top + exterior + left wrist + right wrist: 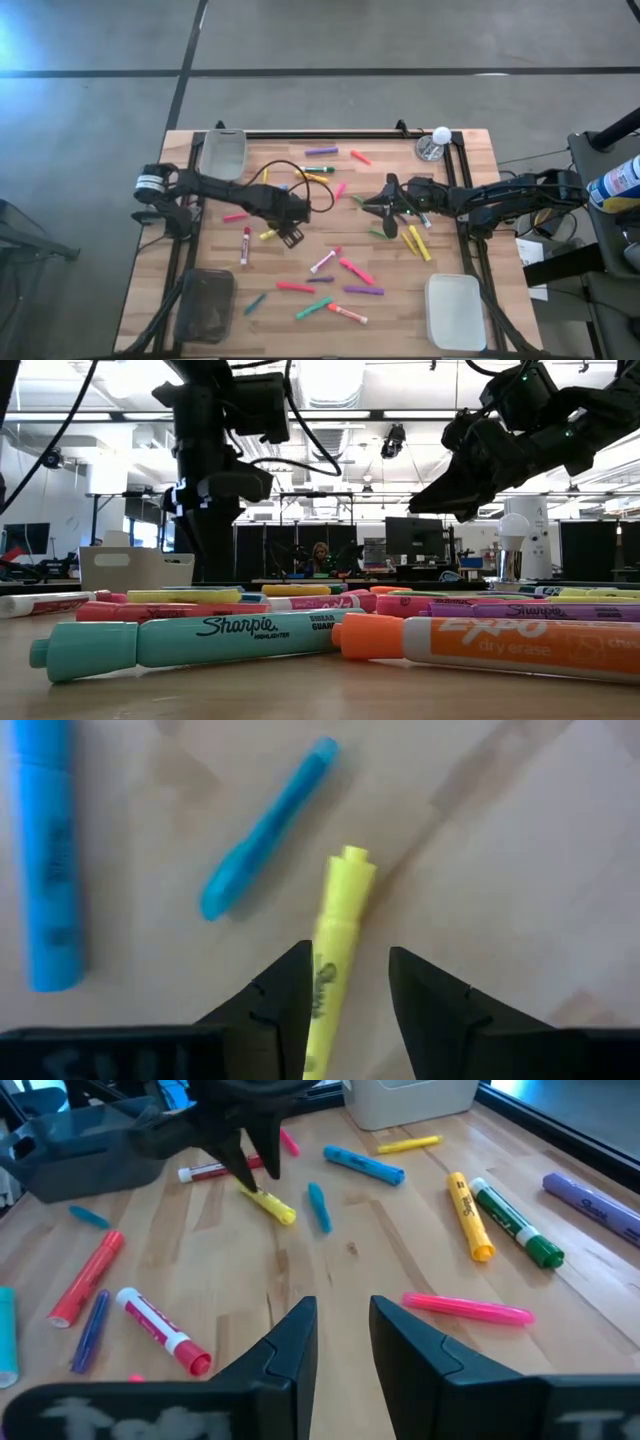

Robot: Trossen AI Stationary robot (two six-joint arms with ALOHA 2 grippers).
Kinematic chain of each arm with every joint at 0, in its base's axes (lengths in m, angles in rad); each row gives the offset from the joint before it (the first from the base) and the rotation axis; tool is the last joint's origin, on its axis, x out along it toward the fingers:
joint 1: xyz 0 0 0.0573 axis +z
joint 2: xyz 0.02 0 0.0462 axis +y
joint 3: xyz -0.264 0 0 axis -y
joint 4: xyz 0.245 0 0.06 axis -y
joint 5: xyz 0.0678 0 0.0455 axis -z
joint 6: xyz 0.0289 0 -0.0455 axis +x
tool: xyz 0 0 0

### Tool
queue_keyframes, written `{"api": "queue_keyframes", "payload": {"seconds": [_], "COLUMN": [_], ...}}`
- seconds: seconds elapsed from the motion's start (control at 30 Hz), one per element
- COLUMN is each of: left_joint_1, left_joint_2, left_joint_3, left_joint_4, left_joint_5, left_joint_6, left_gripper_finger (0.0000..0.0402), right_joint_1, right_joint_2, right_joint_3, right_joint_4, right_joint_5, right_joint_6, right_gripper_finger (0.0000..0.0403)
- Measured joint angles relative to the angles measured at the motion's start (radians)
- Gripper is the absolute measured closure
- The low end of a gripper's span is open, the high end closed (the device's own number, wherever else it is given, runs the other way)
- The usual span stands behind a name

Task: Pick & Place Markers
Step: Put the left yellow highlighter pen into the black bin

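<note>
Left claw [345, 995] low over bench [200, 255] near centre, released, fingers [275, 1005] straddling a yellow marker [335, 955] lying flat on the wood; not clenched on it yet. Same marker seen from right wrist [268, 1205] under the dark left claw [240, 1155]. Two blue markers just beside it: slim one [265, 830], thicker one [45, 850]. Right claw [335, 1350] hovering right of centre, above bench, released, nothing between fingers [285, 1360]. Pink marker [468, 1308] lying near right claw, green marker [515, 1223] and orange-yellow marker [468, 1215] farther off, side by side. Remaining markers [330, 290] scattered loose across bench middle, none in bins. Clear bin [222, 153] at far left corner, white bin [455, 310] near right corner, dark bin [205, 305] near left corner. Low view: teal highlighter [190, 643] and orange dry-erase marker [490, 645] flat in front.
</note>
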Motion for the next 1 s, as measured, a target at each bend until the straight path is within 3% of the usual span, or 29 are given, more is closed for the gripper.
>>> {"api": "queue_keyframes", "payload": {"seconds": [0.13, 0.33, 0.8, 1.0], "left_joint_1": [-0.023, -0.024, -0.025, -0.026], "left_joint_2": [0.000, 0.000, -0.003, -0.004], "left_joint_3": [-0.038, -0.087, -0.116, -0.174], "left_joint_4": [0.052, 0.052, 0.058, 0.154], "left_joint_5": [0.009, -0.068, -0.065, -0.025], "left_joint_6": [-0.034, -0.078, -0.061, -0.064], "left_gripper_finger": [0.0266, 0.0266, 0.0266, 0.0266], "right_joint_1": [0.000, 0.000, 0.000, 0.000], "right_joint_2": [0.000, 0.000, 0.000, 0.000], "right_joint_3": [0.000, 0.000, 0.000, 0.000], "right_joint_4": [0.000, 0.000, 0.000, 0.000], "right_joint_5": [0.000, 0.000, 0.000, 0.000], "right_joint_6": [-0.002, -0.001, -0.002, -0.002], "right_gripper_finger": [0.0312, 0.0312, 0.0312, 0.0312]}}
